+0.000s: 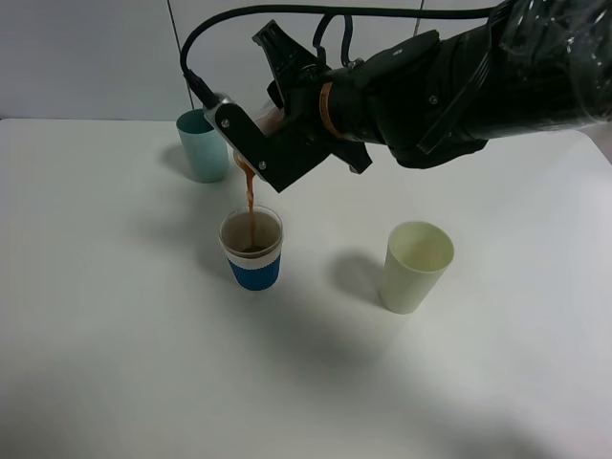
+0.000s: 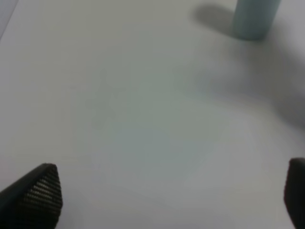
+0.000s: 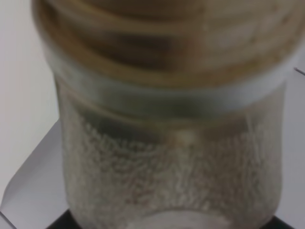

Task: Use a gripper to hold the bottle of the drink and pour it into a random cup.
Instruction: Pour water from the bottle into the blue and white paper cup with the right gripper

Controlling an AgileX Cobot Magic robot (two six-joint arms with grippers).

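Your right hand (image 1: pixel 256 134) is clamped on the tilted bottle (image 1: pixel 271 120) above the cup (image 1: pixel 253 253), which stands near the middle of the table (image 1: pixel 115 363). A thin stream of the drink (image 1: pixel 250 196) falls into the cup's mouth. Tip the bottle more steeply, or let the arm drift, and the stream could overshoot the rim onto the table. Pour too long and the cup may overflow. Your left hand (image 2: pixel 171 188), fingers apart, holds nothing.

Teal tumbler (image 1: pixel 204 145) and pale green cup (image 1: pixel 417 267), both upright, well apart on the white table (image 1: pixel 115 335).
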